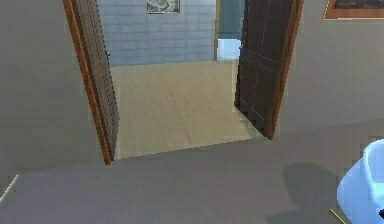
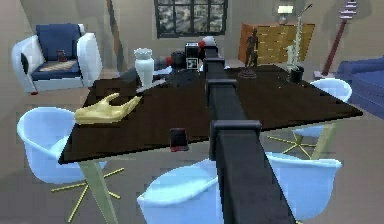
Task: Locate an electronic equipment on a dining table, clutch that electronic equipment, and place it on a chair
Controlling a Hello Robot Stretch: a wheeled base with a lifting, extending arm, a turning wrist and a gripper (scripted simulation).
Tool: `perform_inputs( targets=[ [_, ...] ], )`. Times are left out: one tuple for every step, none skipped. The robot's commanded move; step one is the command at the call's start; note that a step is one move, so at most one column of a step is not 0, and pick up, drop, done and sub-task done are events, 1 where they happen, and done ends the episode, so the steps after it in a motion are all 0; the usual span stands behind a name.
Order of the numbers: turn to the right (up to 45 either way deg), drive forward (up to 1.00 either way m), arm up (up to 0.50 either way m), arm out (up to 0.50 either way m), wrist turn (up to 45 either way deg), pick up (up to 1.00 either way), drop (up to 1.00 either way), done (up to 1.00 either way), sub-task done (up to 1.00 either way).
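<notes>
A dark dining table point(image 2: 150, 125) spreads across the arm side view. Near its front edge lies a small dark flat thing with a reddish edge point(image 2: 178, 138), shaped like a phone. The arm's dark bar point(image 2: 232, 130) reaches out over the table, just right of that thing. At the bar's far end are white marked squares, with my gripper point(image 2: 176, 66) left of them among dark and red things at the table's far side. I cannot tell whether it holds anything. Light blue chairs point(image 2: 45, 140) point(image 2: 190, 198) point(image 2: 335, 90) ring the table.
On the table stand a white vase point(image 2: 144, 68), a tan flat shape point(image 2: 108, 110) and a cup point(image 2: 297, 72). Behind are a blue armchair point(image 2: 58, 52), a wooden dresser point(image 2: 275, 40) and a blue sofa point(image 2: 366, 74). The forward view has a doorway point(image 1: 175, 95) between dark doors and a pale blue chair point(image 1: 365, 185).
</notes>
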Motion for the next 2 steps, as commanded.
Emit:
perform_inputs(
  targets=[
    [0.0, 0.00, 0.00, 0.00, 18.0, 0.00, 0.00, 0.00, 0.00],
    [0.0, 0.00, -0.32, 0.00, 0.0, 0.00, 0.00, 0.00, 0.00]
  ],
)
